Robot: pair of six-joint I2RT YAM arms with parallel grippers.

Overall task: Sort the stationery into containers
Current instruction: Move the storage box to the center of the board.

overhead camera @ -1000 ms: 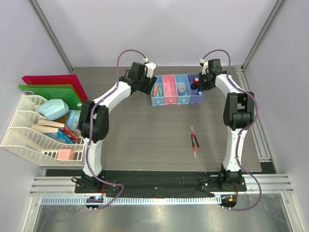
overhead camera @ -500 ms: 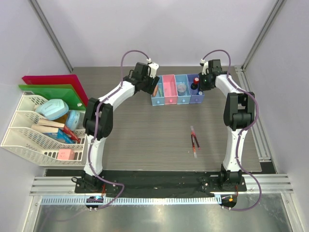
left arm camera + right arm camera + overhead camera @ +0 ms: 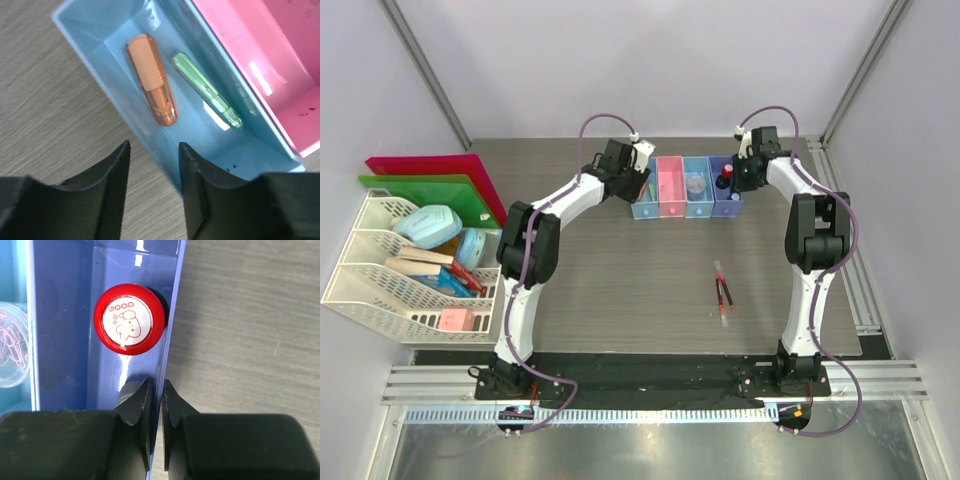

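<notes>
Left gripper (image 3: 154, 150): Your left gripper is at the 9 o'clock end of the row of boxes (image 3: 670, 195). Its two fingers stand partway apart. The side wall of the first light blue box (image 3: 100, 65) runs into the gap between them. You can see bare table beside that wall, so the fingers are not squeezing it.
Right gripper (image 3: 156, 385): Your right gripper is at the 3 o'clock end of the row. Its fingers are almost together and pinch the outer wall of the purple box (image 3: 65, 340).
Boxes: The four joined boxes sit at 12 o'clock on the table (image 3: 620, 290). From 9 to 3 o'clock they go light blue, pink, light blue, purple.
Orange marker (image 3: 150, 80): It lies flat in the first light blue box.
Green stick (image 3: 207, 90): It is thin and clear and lies in the same box. It is just beside the marker, at its 3 o'clock, and not touching it.
Pink box (image 3: 260, 45): It is joined on next to that blue box.
Red-capped bottle (image 3: 130, 319): It stands up in the purple box, right against the wall you are pinching. Its cap says GOOD.
Clear round pot (image 3: 10, 345): It holds pink clips and sits in the next box, at 9 o'clock from the bottle.
Pens (image 3: 722, 293): The thin red-and-black pens lie together on the table at 4 o'clock, well apart from the boxes.
White trays (image 3: 360, 290): They are at 9 o'clock. The red folder (image 3: 420, 163) and green folder (image 3: 415, 186) are at 10 o'clock.
</notes>
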